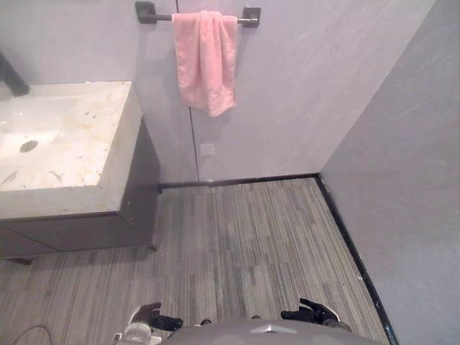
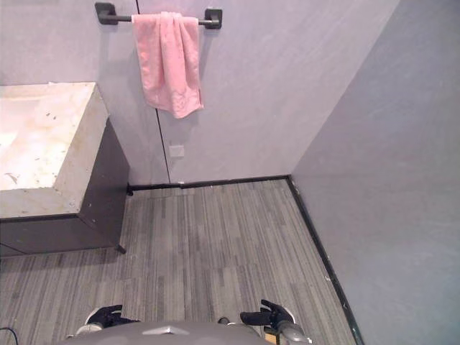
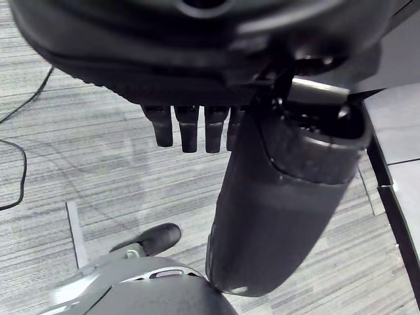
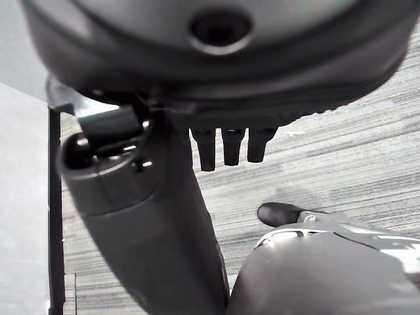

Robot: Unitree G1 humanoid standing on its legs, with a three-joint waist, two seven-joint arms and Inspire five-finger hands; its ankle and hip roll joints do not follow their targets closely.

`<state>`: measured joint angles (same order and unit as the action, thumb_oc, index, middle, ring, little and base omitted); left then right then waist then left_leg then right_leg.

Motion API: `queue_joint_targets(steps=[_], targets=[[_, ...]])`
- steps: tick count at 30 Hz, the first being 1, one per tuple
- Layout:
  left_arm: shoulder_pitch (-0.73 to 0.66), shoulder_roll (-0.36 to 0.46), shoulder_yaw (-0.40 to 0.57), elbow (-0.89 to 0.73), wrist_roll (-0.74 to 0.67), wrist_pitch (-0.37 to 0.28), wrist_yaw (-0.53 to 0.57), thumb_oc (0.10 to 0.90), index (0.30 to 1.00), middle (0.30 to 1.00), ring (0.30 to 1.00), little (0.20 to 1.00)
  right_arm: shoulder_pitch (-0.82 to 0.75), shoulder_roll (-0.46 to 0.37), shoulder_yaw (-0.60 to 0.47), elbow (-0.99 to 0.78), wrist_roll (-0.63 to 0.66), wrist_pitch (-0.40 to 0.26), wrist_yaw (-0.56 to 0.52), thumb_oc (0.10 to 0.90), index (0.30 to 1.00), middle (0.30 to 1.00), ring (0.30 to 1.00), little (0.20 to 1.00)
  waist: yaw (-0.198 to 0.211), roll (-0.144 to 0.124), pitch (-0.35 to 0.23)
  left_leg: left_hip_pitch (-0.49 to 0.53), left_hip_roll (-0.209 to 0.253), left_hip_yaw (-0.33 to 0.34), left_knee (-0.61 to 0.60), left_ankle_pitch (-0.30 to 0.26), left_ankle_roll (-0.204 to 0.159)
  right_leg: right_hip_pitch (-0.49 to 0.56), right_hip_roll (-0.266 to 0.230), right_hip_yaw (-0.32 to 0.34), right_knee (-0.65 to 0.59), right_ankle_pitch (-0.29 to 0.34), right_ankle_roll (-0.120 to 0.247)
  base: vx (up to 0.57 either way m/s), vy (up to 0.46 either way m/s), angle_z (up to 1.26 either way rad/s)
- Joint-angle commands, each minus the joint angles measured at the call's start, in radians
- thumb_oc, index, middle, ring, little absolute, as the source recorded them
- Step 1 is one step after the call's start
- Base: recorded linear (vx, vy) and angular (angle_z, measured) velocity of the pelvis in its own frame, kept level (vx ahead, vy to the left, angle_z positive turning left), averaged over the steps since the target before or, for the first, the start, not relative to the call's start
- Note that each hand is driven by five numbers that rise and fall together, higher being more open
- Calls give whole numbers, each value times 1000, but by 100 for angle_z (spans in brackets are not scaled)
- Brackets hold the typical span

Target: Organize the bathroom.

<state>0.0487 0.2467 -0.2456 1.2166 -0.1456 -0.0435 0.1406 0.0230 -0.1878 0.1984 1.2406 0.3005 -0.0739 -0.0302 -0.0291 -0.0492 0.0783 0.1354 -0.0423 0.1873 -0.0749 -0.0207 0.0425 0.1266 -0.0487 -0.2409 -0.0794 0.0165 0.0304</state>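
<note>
Overhead, a towel (image 1: 205, 59) is hanging on its rail (image 1: 198, 16) beside the sink (image 1: 61, 136); both hands (image 1: 154, 316) (image 1: 310, 313) are hanging low, fingers (image 3: 187, 134) straight, holding nothing.

You see a pink towel (image 1: 205, 61) of soft, nubbly cloth on a matt dark metal rail (image 1: 198, 16), well ahead of both hands. Ahead of your left hand (image 1: 157, 317), the washbasin (image 1: 65, 144) top looks like pale, smooth, veined stone over a matt dark cabinet (image 1: 140, 172). The floor (image 1: 244, 244) has matt, streaked grey planks; the walls (image 1: 309, 79) are smooth matt grey panels.
</note>
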Motion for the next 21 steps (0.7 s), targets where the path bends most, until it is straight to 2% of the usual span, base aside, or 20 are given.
queue_joint_targets(steps=[1,4,7,13,15,16,17,21], targets=[[-34,-18,-7,53,15,-11,-17,800,900,900,900,900,-38,-25,19,33,23,-32,-14,800,900,900,900,900,3,29,-14,-20,46,-12,-12,-6,-42,-4,11,-9,31,-27,63,0,0,0],[-34,-19,-8,50,-4,-19,-35,800,900,900,900,900,-38,-27,18,35,19,-35,-13,800,900,900,900,900,2,31,-13,-20,46,-12,-12,-7,-42,-3,11,-9,32,-27,63,0,0,0],[-31,-21,-3,50,-12,10,-61,800,900,900,900,900,-37,-28,15,38,22,-38,-12,800,900,900,900,900,3,33,-12,-20,45,-11,-12,-7,-41,-3,10,-10,32,-28,63,0,0,0],[-36,-18,5,62,-2,14,26,800,900,900,900,900,-37,-28,18,33,12,-60,-21,800,900,900,900,900,0,33,-16,-15,43,-14,-12,-7,-41,0,11,-8,32,-27,63,7,4,0],[-50,-7,2,45,10,-40,31,800,900,900,900,900,-44,-41,37,3,-29,-94,-27,800,900,900,900,900,-1,33,-17,-13,42,-15,-12,-9,-40,1,10,-5,32,-25,63,38,28,0],[-51,-6,1,43,6,-45,35,800,900,900,900,900,-44,-42,39,-1,-35,-97,-27,800,900,900,900,900,-2,33,-17,-13,43,-15,-12,-9,-40,2,10,-5,32,-25,63,25,40,0],[-66,14,0,13,-44,-68,56,800,900,900,900,900,-53,-62,58,-40,-43,-117,-29,800,900,900,900,900,-4,34,-15,-12,43,-14,-12,-8,-38,1,10,0,33,-24,64,13,45,0],[-104,83,10,-174,-85,-41,52,800,900,900,900,900,-78,-127,73,-246,-8,-110,-64,800,900,900,900,900,-4,40,-10,-18,40,-9,-12,-3,-35,-9,4,4,34,-15,66,-4,43,1]])
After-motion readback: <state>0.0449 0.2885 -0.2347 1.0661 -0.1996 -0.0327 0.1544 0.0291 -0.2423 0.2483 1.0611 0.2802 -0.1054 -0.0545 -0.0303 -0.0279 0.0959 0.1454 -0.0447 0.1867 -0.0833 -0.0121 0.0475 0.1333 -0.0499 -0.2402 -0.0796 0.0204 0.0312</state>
